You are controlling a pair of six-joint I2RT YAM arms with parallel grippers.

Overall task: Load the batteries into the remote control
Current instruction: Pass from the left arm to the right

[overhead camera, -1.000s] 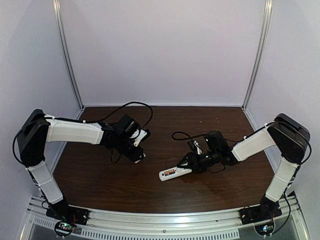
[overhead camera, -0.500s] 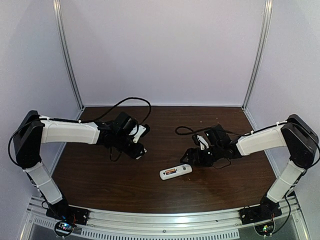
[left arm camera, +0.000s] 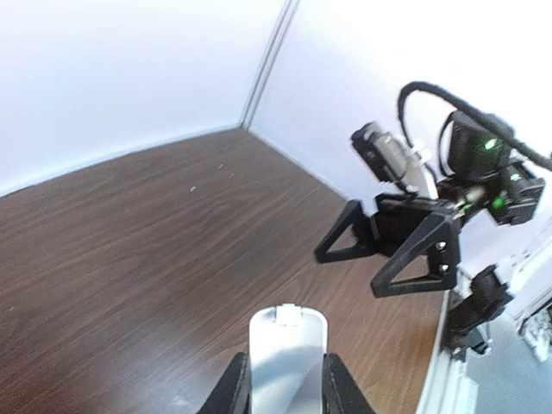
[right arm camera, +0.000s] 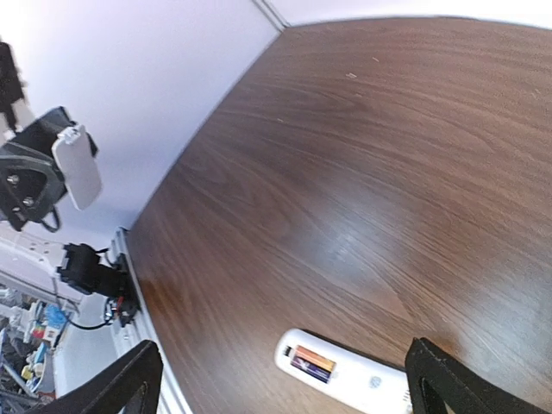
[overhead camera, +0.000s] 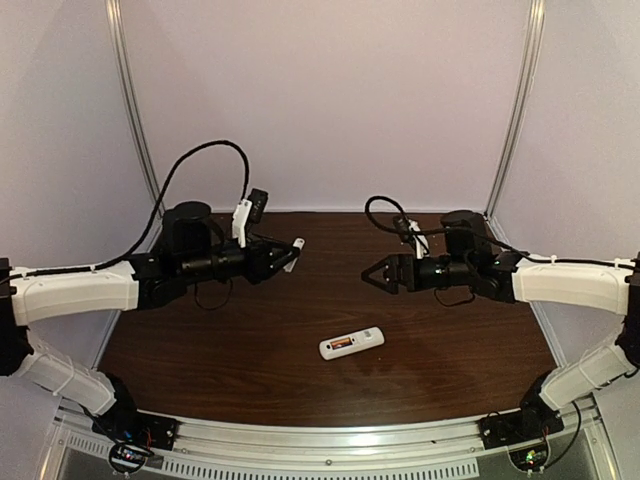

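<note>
Two arms raised off the table (overhead camera: 200, 350), grippers in air, facing each other across the middle.

L side: left gripper (overhead camera: 286, 254) pinches a small white cover piece (left arm camera: 286, 358) by its long edges. Cover's rounded end w/ a small notch points away from the wrist cam. Held well above the wood, slightly left of centre.

Centre, near side: remote control (overhead camera: 351, 343) lies flat on table, back up, well apart from both grippers. Long axis runs roughly left-right, right end a bit farther. Bay is open toward its left end. Batteries (right arm camera: 309, 363) sit inside, orange-red w/ a dark band. Count unclear, and any print on them is too small to read. Right wrist view shows a small round mark on remote's back beside the bay, also too small to read.

R side: right gripper (overhead camera: 373, 274) spread wide, holding nothing, fingers (right arm camera: 129, 384) well apart. It hangs above table, farther back than remote, tips aimed left toward cover piece.

Black cables (overhead camera: 205, 150) loop over both wrists.
</note>
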